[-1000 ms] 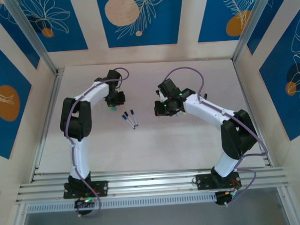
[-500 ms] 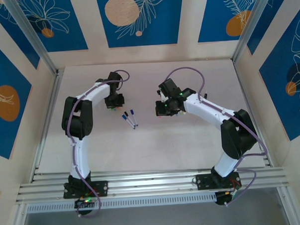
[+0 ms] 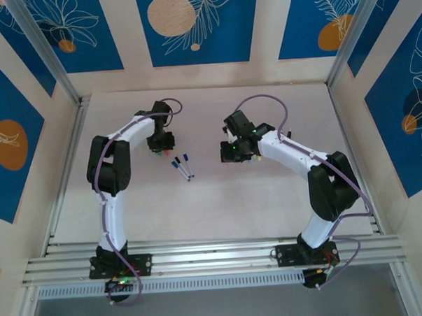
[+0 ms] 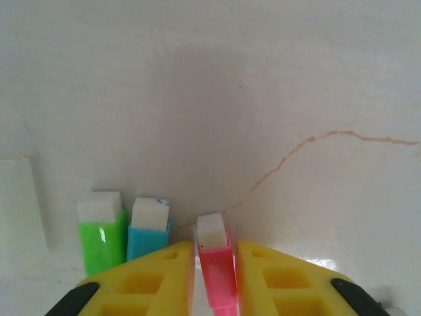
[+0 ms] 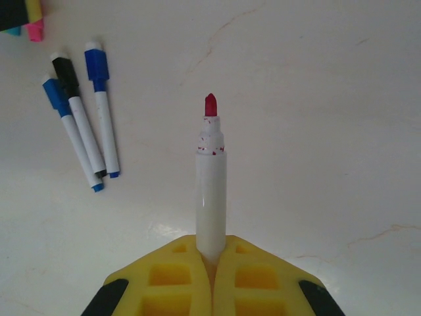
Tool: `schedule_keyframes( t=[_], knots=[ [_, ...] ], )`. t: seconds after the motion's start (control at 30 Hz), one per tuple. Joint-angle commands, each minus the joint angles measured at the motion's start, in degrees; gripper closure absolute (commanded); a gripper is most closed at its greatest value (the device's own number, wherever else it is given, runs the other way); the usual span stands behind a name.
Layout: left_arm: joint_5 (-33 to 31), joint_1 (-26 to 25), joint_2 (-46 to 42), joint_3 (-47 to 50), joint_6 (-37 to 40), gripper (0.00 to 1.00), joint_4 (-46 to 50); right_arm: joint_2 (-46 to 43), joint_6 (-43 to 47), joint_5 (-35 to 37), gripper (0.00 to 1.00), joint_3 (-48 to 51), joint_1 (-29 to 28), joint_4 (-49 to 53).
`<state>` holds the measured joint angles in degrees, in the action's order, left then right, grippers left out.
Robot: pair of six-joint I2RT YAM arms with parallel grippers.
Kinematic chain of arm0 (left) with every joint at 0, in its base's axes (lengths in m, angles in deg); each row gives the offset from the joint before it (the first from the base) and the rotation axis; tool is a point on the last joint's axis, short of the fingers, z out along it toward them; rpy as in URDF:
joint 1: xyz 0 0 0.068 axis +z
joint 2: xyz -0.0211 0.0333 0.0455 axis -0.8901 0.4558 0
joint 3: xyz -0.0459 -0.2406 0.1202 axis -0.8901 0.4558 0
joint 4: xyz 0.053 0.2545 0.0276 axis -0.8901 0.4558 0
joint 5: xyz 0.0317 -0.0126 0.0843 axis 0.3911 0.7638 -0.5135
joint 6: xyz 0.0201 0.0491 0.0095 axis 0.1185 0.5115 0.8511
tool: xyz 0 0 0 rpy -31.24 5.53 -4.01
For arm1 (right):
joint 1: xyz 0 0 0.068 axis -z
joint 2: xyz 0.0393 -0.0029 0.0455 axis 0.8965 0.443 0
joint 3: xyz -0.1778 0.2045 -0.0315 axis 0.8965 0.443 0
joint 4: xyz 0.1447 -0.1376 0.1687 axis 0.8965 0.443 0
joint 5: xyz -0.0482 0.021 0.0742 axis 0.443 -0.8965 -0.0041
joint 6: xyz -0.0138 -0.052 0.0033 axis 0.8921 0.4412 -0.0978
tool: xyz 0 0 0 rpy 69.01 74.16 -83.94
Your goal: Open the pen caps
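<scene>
Because light, rigid and slick, needs pinching mid-barrel; right jaws clenched on uncapped red pen (image 5: 210,197); left jaws flanking pink cap (image 4: 216,266), cannot tell whether gripping.

We find no readable lettering, brand or number on the white-barrelled marker pens (image 5: 106,135) or coloured plastic caps (image 4: 102,240).
</scene>
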<state>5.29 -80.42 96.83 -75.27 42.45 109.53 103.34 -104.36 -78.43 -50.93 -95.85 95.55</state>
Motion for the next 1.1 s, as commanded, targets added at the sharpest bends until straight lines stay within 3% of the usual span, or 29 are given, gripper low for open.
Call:
schedule_keyframes(
  t=[0.0, 0.17, 0.3, 0.4, 0.53, 1.07],
  knots=[
    [-1.3, -0.6, -1.1, -1.4, 0.2, 0.78, 2.2, 0.7, 0.4, 2.7, 1.0, -1.2, 1.7, 1.6],
    [-2.6, -0.9, -3.1, -4.0, 0.3, 0.83, 4.1, 3.2, 0.8, 4.7, 1.0, -2.3, 4.7, 2.6],
    [-3.9, -0.9, -4.4, -6.1, 0.7, 0.78, 6.1, 4.8, 1.5, 4.9, 1.0, -3.8, 6.2, 2.8],
    [-3.7, -0.9, -4.7, -6.8, 1.4, 0.93, 6.3, 6.0, 1.8, 4.5, 1.0, -4.7, 6.9, 2.7],
    [-3.3, -0.9, -4.3, -6.8, 1.6, 0.99, 6.6, 7.1, 1.7, 4.0, 1.0, -5.6, 7.0, 2.7],
    [2.1, -1.5, -8.1, -3.4, 0.1, 0.99, 2.6, 15.2, 4.2, 13.4, 1.0, -9.6, 8.1, 6.1]
  ],
)
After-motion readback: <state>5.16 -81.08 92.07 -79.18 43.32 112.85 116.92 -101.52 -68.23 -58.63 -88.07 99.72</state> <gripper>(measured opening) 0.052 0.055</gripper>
